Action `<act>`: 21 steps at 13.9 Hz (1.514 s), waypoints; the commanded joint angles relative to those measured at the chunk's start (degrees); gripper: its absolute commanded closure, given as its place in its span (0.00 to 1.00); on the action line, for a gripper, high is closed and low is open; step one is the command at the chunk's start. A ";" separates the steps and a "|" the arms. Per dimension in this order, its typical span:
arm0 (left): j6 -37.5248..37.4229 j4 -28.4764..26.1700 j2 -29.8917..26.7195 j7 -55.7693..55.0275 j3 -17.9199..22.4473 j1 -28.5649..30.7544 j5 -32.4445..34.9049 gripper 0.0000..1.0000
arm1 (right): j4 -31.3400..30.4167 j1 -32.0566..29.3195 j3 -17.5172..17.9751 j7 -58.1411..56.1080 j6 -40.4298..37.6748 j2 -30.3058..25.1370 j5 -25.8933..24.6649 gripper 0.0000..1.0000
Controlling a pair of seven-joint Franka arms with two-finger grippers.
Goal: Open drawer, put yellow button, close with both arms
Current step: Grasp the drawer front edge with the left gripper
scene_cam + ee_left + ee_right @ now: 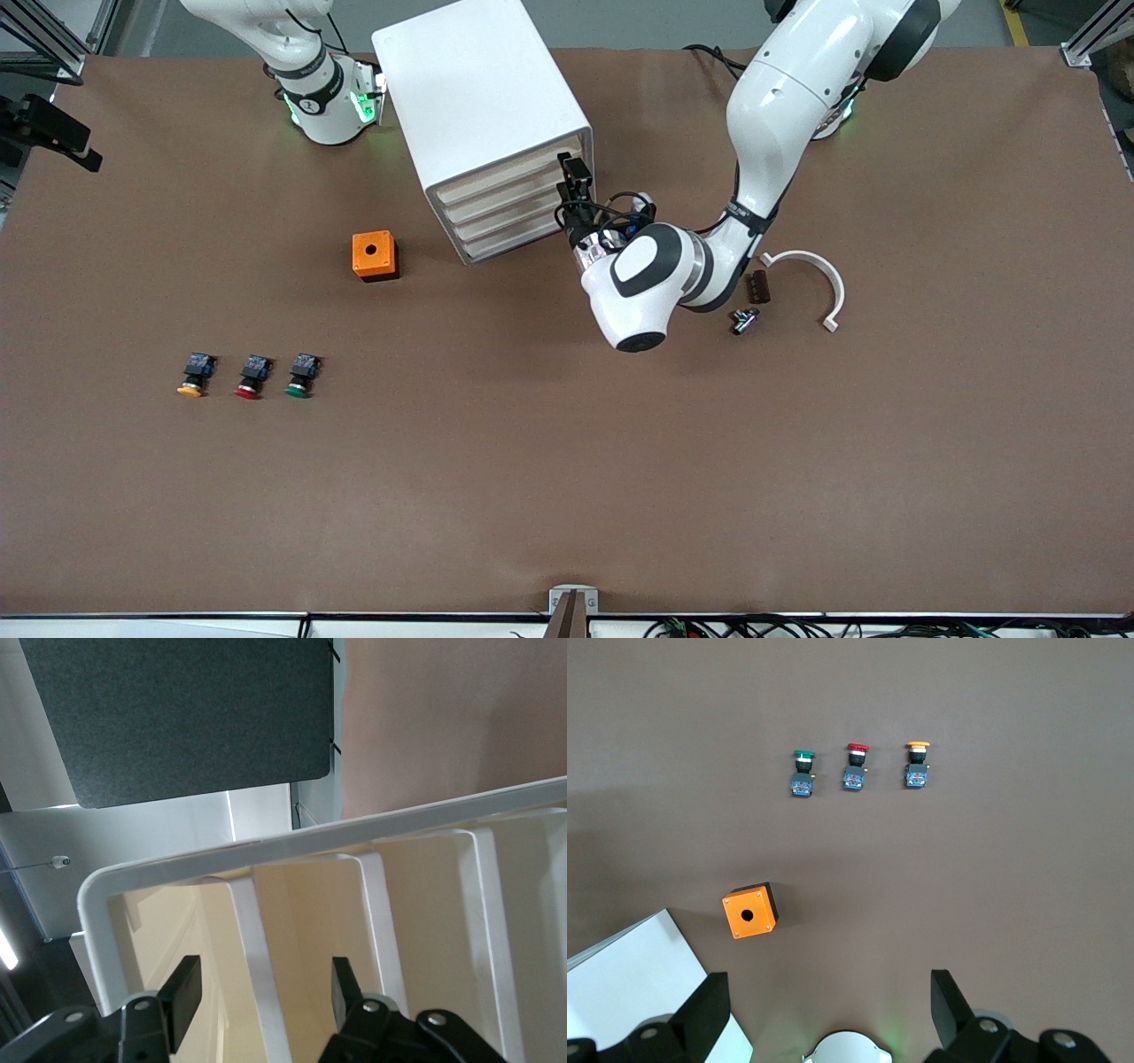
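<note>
Cabinet point(483, 115): boxy, glossy white plastic, four cream-fronted drawers, all shut. Left gripper point(574, 190) is at the top drawer point(514, 167), at the corner toward the left arm's end; fingers point(182, 988) part-closed astride a white rib of the front, grip not confirmed. The front strip runs crosswise to the likely pull. Right gripper point(828, 1010) waits wide open, empty, high over its base. Yellow button point(194, 375): small, round-capped, on brown tabletop, well apart from the cabinet, toward the right arm's end.
</note>
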 commanded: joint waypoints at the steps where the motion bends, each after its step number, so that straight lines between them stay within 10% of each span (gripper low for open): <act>1: 0.09 1.21 0.81 0.21 0.19 -1.86 -1.16 0.36 | 0.11 -0.41 0.19 -0.45 -0.56 -0.66 -0.38 0.00; 6: 0.09 1.12 0.90 0.91 0.10 -3.62 -2.21 0.43 | 0.90 -0.50 0.19 -0.45 -0.64 -0.40 -0.38 0.00; 12: 0.09 1.12 2.12 3.46 0.10 -3.54 -3.18 0.93 | 0.99 -0.50 0.10 -0.45 -0.56 -0.22 -0.46 0.00; 21: 2.01 1.21 3.35 6.19 0.89 0.32 -5.29 0.93 | 0.90 -0.24 0.28 -0.54 -0.03 2.50 0.15 0.00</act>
